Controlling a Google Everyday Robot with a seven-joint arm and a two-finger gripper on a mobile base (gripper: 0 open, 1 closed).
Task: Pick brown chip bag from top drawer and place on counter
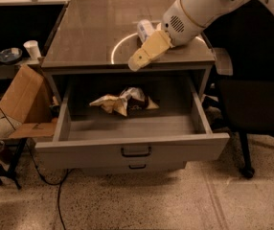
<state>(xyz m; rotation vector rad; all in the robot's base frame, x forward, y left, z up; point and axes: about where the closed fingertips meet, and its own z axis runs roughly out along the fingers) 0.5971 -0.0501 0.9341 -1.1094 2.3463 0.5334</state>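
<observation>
the counter (89, 32) fills the upper middle of the frame. below it the top drawer (127, 150) stands pulled out across the centre. the white arm (199, 6) enters from the upper right. a cardboard box (24, 97) leans at the left. the brown chip bag (125, 102) lies crumpled at the drawer's back centre. the gripper (137, 61) hangs over the counter's front edge, above the bag and apart from it; open or closed, i cannot tell. a clear bottle (145, 30) lies just behind it.

pincer (136, 63) cream, over counter (86, 32) edge | brown chip bag (125, 102) tan | top drawer (175, 148) grey
</observation>
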